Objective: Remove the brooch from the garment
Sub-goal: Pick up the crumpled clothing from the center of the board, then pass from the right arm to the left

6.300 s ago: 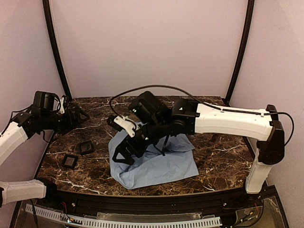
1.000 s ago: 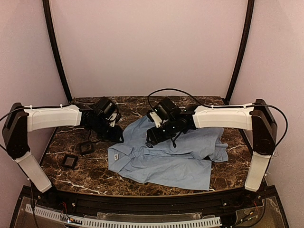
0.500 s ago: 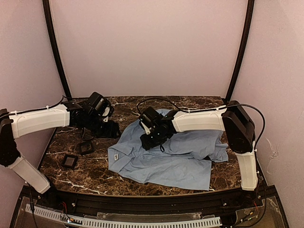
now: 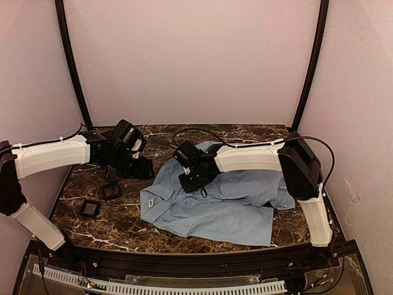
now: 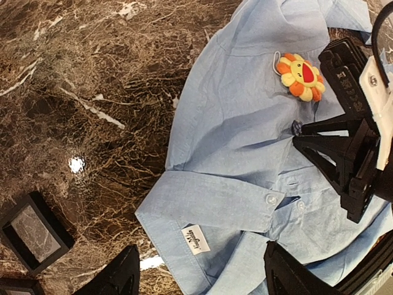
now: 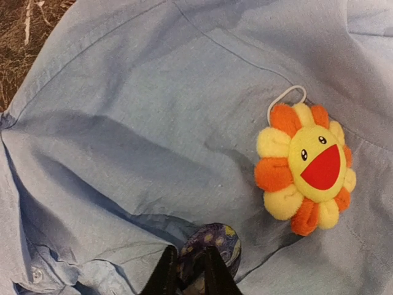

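Note:
The light blue garment (image 4: pixel 215 209) (image 5: pixel 233 153) (image 6: pixel 123 92) lies spread on the marble table. A flower-shaped brooch (image 6: pixel 305 169) (image 5: pixel 299 77), with orange and yellow petals and a yellow face with a red mouth, sits pinned on it. Beside the flower is a small round dark-blue badge with yellow dots (image 6: pixel 215 243) (image 5: pixel 296 127). My right gripper (image 6: pixel 190 270) (image 4: pixel 187 183) is down on the garment, shut on that badge's edge. My left gripper (image 5: pixel 201 258) (image 4: pixel 147 171) hangs open above the collar and its white label (image 5: pixel 198 239), holding nothing.
Two small black square pads (image 4: pixel 111 190) (image 4: pixel 90 209) lie on the table left of the garment; one shows at the lower left of the left wrist view (image 5: pixel 31 230). Pink walls close in the table on three sides.
My right gripper has slid left and down onto the garment and closed on the round badge. My left arm drew back to the left and its jaws widened.

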